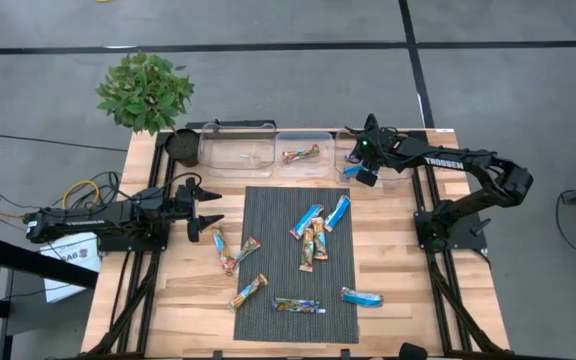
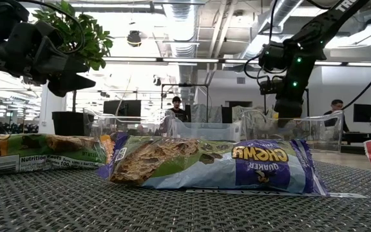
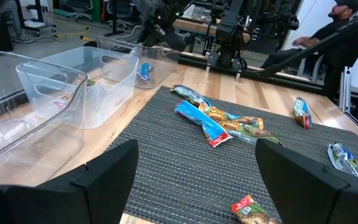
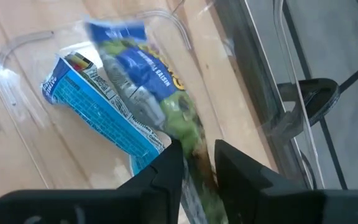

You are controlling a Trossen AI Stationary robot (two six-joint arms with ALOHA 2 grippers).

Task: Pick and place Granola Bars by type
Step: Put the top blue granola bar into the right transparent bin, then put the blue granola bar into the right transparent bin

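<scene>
Several granola bars lie scattered on the dark mat (image 1: 303, 270), among them a blue one (image 1: 338, 212) and a tan-orange one (image 1: 249, 290). My right gripper (image 1: 366, 174) hangs over the right clear bin (image 4: 17, 56), shut on a blue-and-green bar (image 4: 148, 74). A light blue bar (image 4: 98, 112) lies flat on that bin's floor. The middle bin (image 1: 303, 140) holds a tan-orange bar (image 1: 300, 154). My left gripper (image 3: 194, 180) stands open at the mat's left edge, with nothing between its fingers. My right gripper has one end of the blue-and-green bar (image 4: 197, 149) between its two fingers. They slant down from above into the bin and lie across the bar. The bar's free end (image 4: 120, 31) points away from the fingers toward the bin floor and shows blurred.
A third clear bin (image 1: 238, 148) stands left of the middle one. A black pot (image 1: 183, 145) and a green plant (image 1: 146, 92) are at the far left corner. Bare wood (image 1: 418, 290) lies right of the mat. People sit in the room beyond the table.
</scene>
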